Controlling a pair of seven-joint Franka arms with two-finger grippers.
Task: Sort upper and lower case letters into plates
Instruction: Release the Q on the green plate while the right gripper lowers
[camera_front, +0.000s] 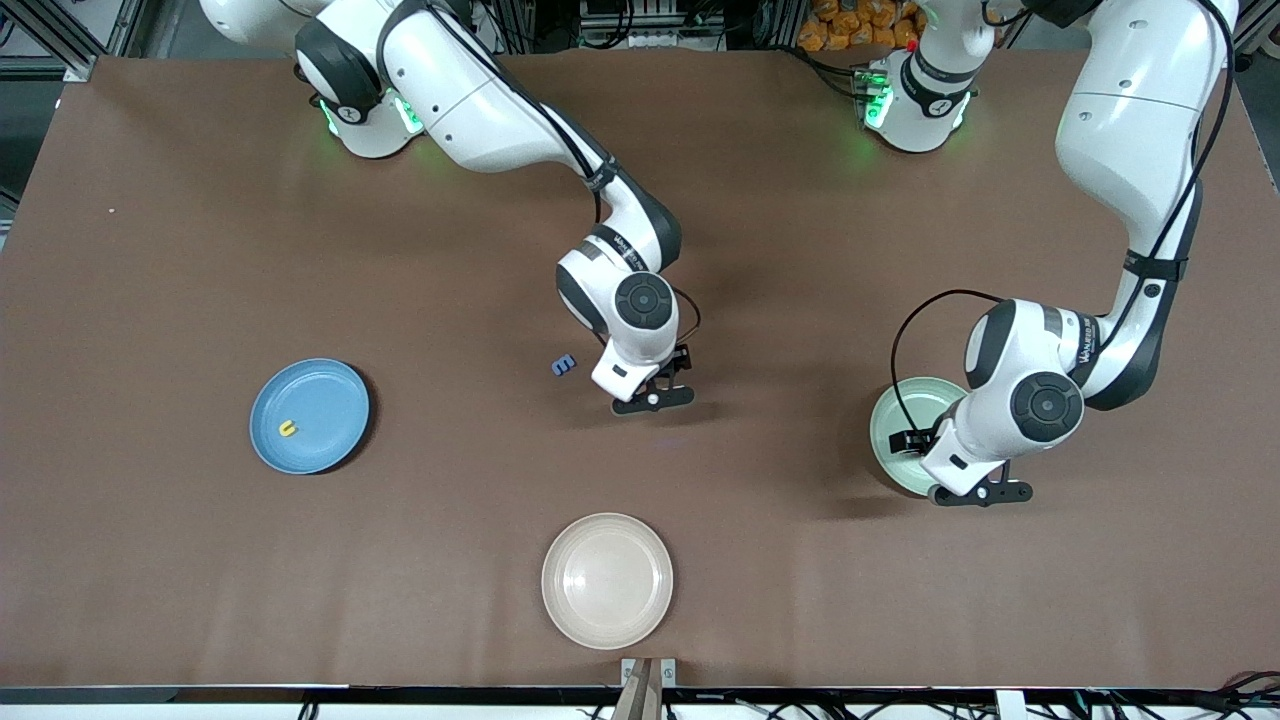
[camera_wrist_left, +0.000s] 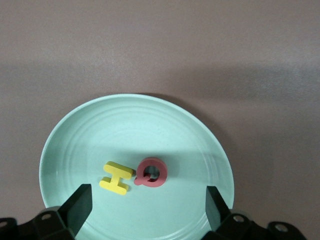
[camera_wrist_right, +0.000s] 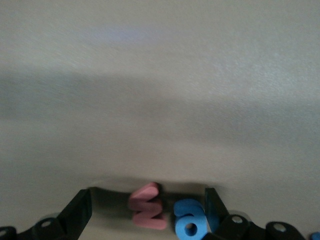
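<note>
The letters were scattered between plates and worktop. A yellow H and a red Q lay flat and just touching in the pale green plate toward the left arm's end of the worktop. A small yellow letter sat in the blue plate toward the right arm's end. A blue letter lay on the bare worktop near the middle. The right wrist view showed two more on the bare surface under that arm, a pink zigzag letter and a blue rounded one, side by side and close together.

The left tool hung over the green plate with its fingers spread wide and nothing between them, the H and Q lying in the plate below it. The right tool was low over the middle of the worktop, also spread and empty, with the pink letter between its fingers and the blue one just beside one fingertip.

The letters looked like light, chunky foam or soft plastic: stiff enough to pinch, not fragile, but so small and light that a nudge would slide them. A grip across the flat outer edges of one letter seemed best, and the close neighbour risked being pushed or caught along with it.

A cream-beige plate stood empty nearest the front camera.
</note>
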